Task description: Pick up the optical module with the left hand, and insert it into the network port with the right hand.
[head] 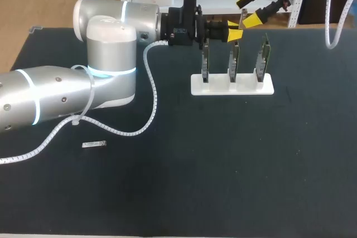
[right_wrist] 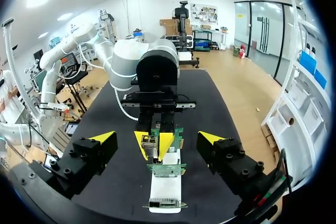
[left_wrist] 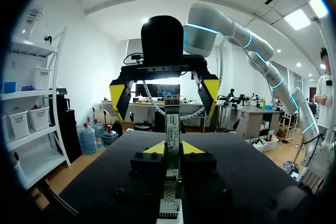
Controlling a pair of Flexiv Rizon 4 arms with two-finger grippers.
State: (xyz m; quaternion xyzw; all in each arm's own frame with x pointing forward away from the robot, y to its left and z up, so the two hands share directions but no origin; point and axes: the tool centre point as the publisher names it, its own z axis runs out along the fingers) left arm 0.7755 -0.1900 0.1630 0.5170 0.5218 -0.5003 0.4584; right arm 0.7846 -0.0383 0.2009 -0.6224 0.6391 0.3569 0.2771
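My left gripper [head: 234,30] hovers above the middle card of the stand, shut on the optical module [head: 241,21], a thin metal bar. In the left wrist view the optical module [left_wrist: 172,121] sticks out past the gripper's [left_wrist: 173,148] yellow tips toward my right gripper [left_wrist: 164,94]. My right gripper [head: 248,9] hangs at the back right, open, facing the left one with a gap between them. In the right wrist view the module [right_wrist: 149,143] sits ahead of the right gripper [right_wrist: 157,138], level with its spread fingers and touching neither. Network cards [head: 232,62] with ports stand upright below.
A white stand [head: 232,85] holds three upright cards in a row, right of the table's middle. A second small silver module [head: 94,145] lies on the black mat at the front left. The left arm's white cable [head: 152,90] loops over the mat.
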